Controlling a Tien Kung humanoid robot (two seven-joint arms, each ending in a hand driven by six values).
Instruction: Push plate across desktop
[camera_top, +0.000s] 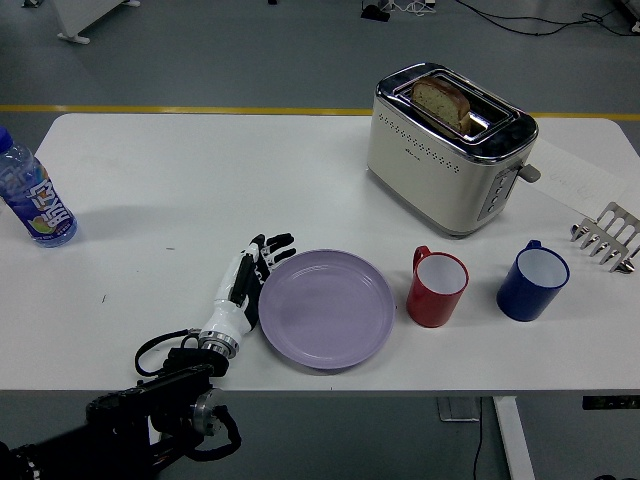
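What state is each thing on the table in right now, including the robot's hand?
Left hand: fingers open, flat against the plate's left rim.
Round lilac plate: empty, flat on the table, close to the red mug.
Red mug: upright, empty.
Blue mug: upright, empty.
Cream and chrome toaster: bread slice sticking up from a slot.
Plastic water bottle: upright, capped.
Metal toast rack: empty.
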